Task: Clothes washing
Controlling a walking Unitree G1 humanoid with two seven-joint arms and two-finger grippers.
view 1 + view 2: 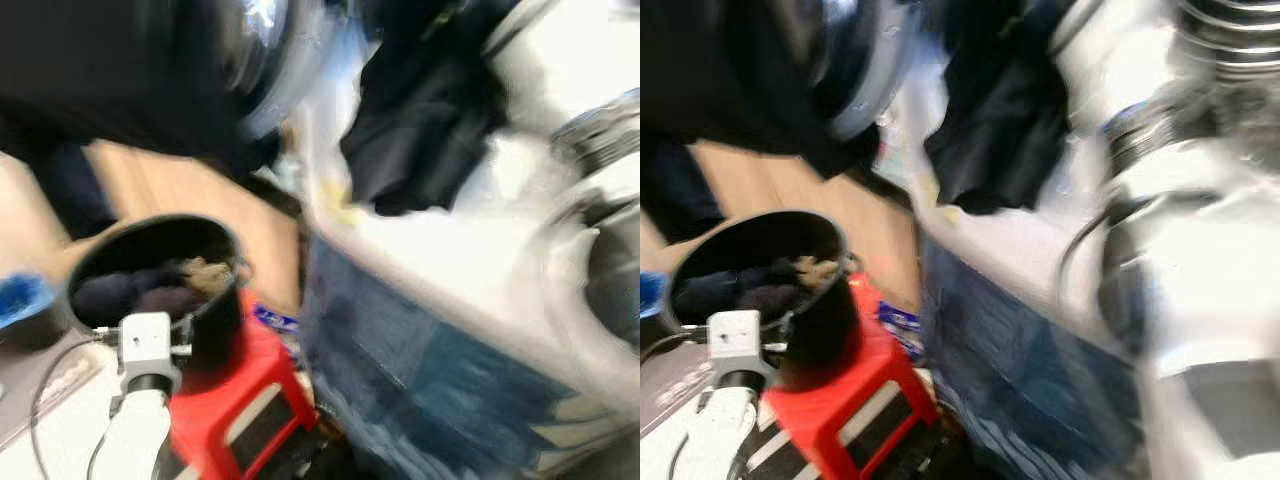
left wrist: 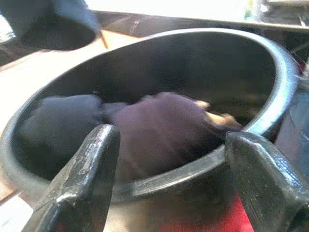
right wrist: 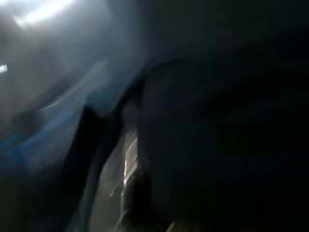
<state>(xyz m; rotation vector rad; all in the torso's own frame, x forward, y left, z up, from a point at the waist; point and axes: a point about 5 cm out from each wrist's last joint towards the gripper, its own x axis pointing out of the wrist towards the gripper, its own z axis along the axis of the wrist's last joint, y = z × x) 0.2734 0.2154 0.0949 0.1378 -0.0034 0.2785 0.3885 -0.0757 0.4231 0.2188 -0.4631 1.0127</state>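
Black plastic, round and deep: that's the laundry bucket (image 1: 160, 285) sitting on a red plastic stool (image 1: 240, 400), and it's holding a heap of dark and purplish clothes (image 2: 145, 130) with a tan scrap peeking out at one side. The left gripper (image 2: 169, 179) is hovering right at the bucket's near rim, jaws spread wide, nothing between them, pointing in at the pile. Everything in the head views is smeared with motion blur, so details are coming through soft.

Beside the stool, a white machine body with a blue patterned front (image 1: 430, 370) is standing, and a dark navy garment (image 1: 425, 120) is draped over its top edge. Whether that is the washer itself, I can't say for sure. The right arm (image 1: 1200, 250) is looming large and silver at the right of the right eye view; the right wrist view is dark and smeared, and I cannot tell how those jaws stand.

My read: we're at the picking stage, pulling clothes from the bucket. The next move is calling for the left jaws to dip over the rim and close on a fold of fabric.
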